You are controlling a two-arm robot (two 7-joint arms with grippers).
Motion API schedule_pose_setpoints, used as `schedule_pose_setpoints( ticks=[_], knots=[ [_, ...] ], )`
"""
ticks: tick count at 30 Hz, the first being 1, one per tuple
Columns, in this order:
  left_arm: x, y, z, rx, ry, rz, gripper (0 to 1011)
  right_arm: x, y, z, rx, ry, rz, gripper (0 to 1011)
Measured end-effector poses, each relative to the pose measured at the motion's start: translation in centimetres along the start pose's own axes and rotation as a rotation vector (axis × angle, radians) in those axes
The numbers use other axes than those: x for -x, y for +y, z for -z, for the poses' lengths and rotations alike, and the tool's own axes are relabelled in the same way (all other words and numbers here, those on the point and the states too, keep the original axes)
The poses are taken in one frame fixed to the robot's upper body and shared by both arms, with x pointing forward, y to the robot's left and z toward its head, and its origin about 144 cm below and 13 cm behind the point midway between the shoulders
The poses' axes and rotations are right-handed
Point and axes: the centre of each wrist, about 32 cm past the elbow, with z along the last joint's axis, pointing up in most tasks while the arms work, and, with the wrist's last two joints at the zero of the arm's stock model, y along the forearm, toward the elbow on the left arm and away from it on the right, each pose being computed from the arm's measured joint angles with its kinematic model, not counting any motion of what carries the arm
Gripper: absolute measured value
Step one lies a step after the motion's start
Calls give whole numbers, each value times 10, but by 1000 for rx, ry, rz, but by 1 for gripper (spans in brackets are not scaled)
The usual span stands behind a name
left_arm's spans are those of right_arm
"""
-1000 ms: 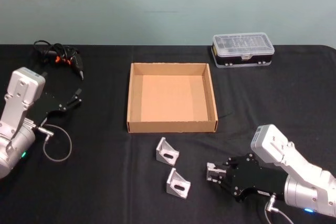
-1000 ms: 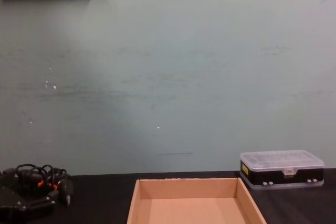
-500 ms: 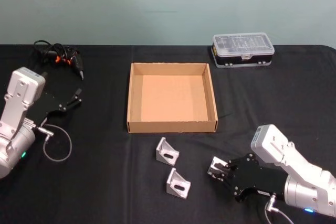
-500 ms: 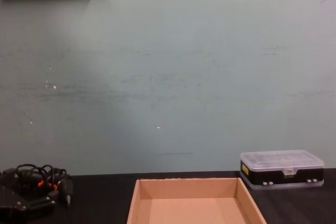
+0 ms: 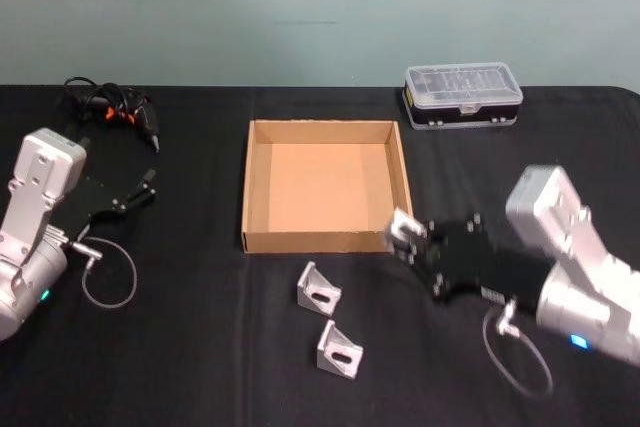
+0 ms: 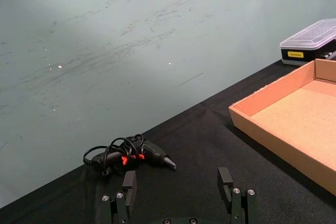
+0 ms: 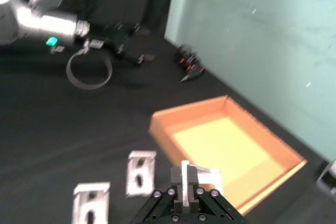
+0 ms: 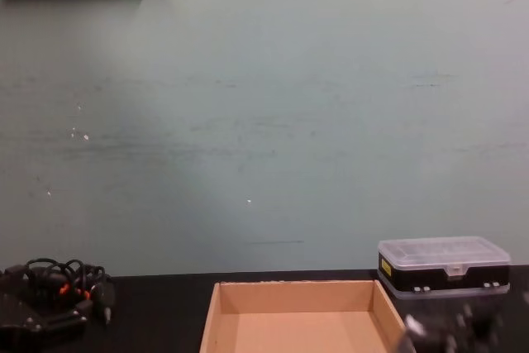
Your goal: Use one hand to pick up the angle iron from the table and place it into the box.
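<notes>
No text could be read; the yellow label (image 6: 295, 54) on the plastic case's (image 6: 310, 40) black base was too small to make out.

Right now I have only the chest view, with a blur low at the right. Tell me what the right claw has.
Observer: The right claw is shut on one angle iron; its wrist view shows the iron between the fingers.
Operator: Give me its place against the box.
Observer: In the head view it hangs by the front right corner of the box, and the iron is not yet inside.
Operator: Report the left claw.
Observer: The left claw is parked open over the left side of the table, away from the box.
</notes>
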Motion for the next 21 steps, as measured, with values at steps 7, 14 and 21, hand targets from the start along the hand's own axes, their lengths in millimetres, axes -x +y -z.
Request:
schedule_pose_setpoints(
  ticks=[7, 14, 21],
  knots=[
    [0, 0, 0, 0, 0, 0, 1011, -25, 28, -8, -33, 27, 52, 57],
    [0, 0, 0, 0, 0, 0, 1011, -53, 69, -2, 16, 117, 68, 57],
    [0, 0, 0, 0, 0, 0, 1012, -69, 99, 8, 78, 198, 65, 57]
  ],
)
